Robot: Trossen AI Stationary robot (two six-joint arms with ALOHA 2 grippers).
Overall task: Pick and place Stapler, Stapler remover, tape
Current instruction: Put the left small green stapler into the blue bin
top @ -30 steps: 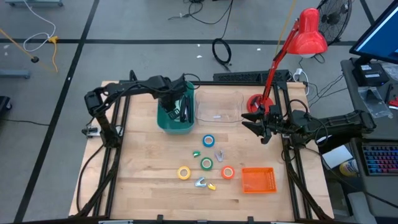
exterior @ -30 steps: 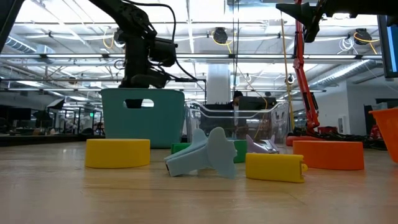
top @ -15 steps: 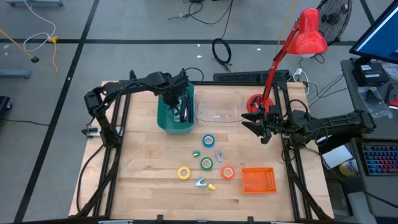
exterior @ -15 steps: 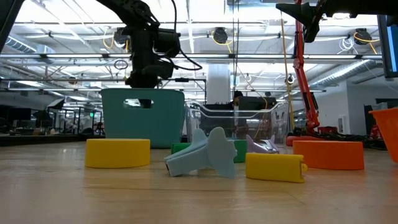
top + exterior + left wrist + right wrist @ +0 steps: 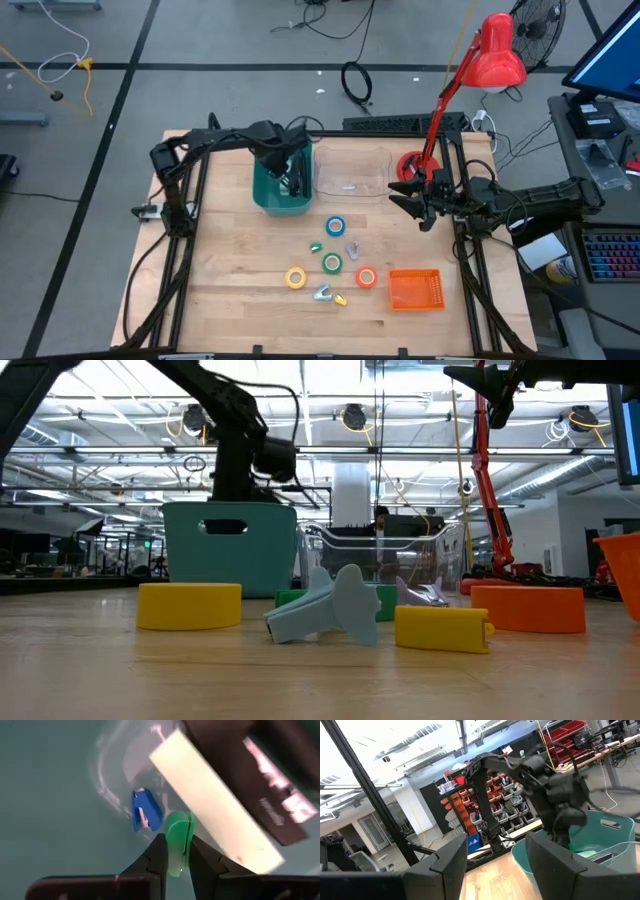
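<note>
My left gripper (image 5: 291, 178) points down inside the teal bin (image 5: 262, 190), shut on a green stapler remover (image 5: 178, 831). On the bin floor below lie a blue stapler remover (image 5: 145, 810) and a black and white stapler (image 5: 235, 795). In the low view the bin wall (image 5: 230, 550) hides the fingers. The tape rolls lie flat on the table: blue (image 5: 335, 227), green (image 5: 332, 263), yellow (image 5: 296, 277) and orange (image 5: 366, 277). My right gripper (image 5: 405, 200) hangs open and raised by the table's right side, holding nothing. My left gripper pinches the green stapler remover between its two fingertips (image 5: 159, 851), coming from above and pointing down. The piece's near end (image 5: 175, 865) sits between the fingers and the rest sticks out past the tips. Whether it touches the bin floor, I cannot tell.
A clear container (image 5: 352, 172) stands right of the teal bin. Small claw pieces lie among the rolls: green (image 5: 315, 246), grey (image 5: 352, 249), pale blue (image 5: 322, 293), yellow (image 5: 341, 298). An orange basket (image 5: 415, 289) sits near right, a red lamp (image 5: 497, 52) at the far right.
My left gripper has sunk lower into the teal bin, shifted a little toward the table's right, and its wrist has rolled. Its fingers stay shut. My right arm has kept still.
</note>
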